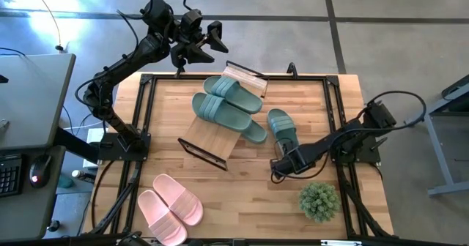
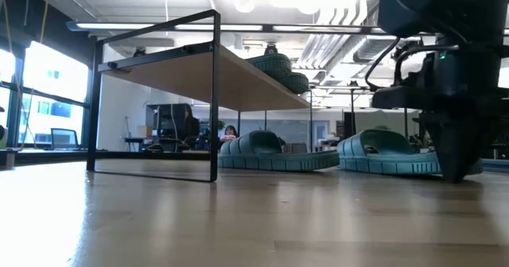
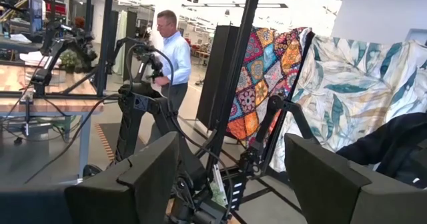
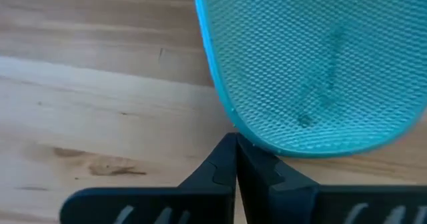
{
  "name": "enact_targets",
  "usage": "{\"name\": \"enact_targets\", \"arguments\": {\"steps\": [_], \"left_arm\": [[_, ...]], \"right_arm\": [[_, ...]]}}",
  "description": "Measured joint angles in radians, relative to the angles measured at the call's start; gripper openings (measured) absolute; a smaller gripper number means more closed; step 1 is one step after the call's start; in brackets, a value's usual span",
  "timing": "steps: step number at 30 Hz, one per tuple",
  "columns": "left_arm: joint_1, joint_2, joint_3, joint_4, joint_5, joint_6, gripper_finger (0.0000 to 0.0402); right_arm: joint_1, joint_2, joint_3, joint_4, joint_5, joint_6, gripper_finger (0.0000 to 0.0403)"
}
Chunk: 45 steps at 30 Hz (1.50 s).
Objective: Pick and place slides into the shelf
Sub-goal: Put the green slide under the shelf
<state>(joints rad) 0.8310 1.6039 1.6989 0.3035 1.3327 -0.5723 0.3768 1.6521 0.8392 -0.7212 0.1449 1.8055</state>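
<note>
Fingers of the right gripper (image 1: pixel 279 165) are pressed together, empty, touching the heel of a green slide (image 1: pixel 281 128) right of the tabletop's middle. They should open wide before gripping. Left gripper (image 1: pixel 212 39) waits open beyond the far edge; shelf (image 1: pixel 212 138) stands mid-table.

1. I'm looking into a robotics lab: more arm rigs (image 3: pixel 63 47) stand beyond my table (image 1: pixel 242 195).
2. Behind them: open industrial ceiling (image 2: pixel 318 29), a person (image 3: pixel 172 57) working, patterned backdrops (image 3: pixel 267 77).

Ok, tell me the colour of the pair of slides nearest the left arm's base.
Pale pink slides; high view.
</note>
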Motion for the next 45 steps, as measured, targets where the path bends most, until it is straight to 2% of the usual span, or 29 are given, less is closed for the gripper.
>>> {"name": "enact_targets", "arguments": {"steps": [8, 12, 21, 32, 45], "left_arm": [[0.000, 0.000, 0.000, 0.000, 0.000, 0.000, 0.0253], [0.000, 0.000, 0.000, 0.000, 0.000, 0.000, 0.0253], [0.000, 0.000, 0.000, 0.000, -0.001, 0.002, 0.0253], [0.000, 0.000, 0.000, 0.000, -0.002, 0.018, 0.0253], [0.000, 0.000, 0.000, 0.000, -0.005, 0.024, 0.0253]], "right_arm": [[-0.040, 0.001, -0.006, -0.034, 0.004, 0.059, 0.0000], [-0.065, 0.003, -0.012, -0.094, 0.109, 0.087, 0.0000], [-0.137, 0.006, -0.014, -0.219, 0.125, 0.132, 0.0000], [-0.253, 0.005, -0.013, -0.198, 0.148, 0.017, 0.0000], [-0.398, 0.004, -0.011, -0.012, 0.188, -0.203, 0.0000]]}}
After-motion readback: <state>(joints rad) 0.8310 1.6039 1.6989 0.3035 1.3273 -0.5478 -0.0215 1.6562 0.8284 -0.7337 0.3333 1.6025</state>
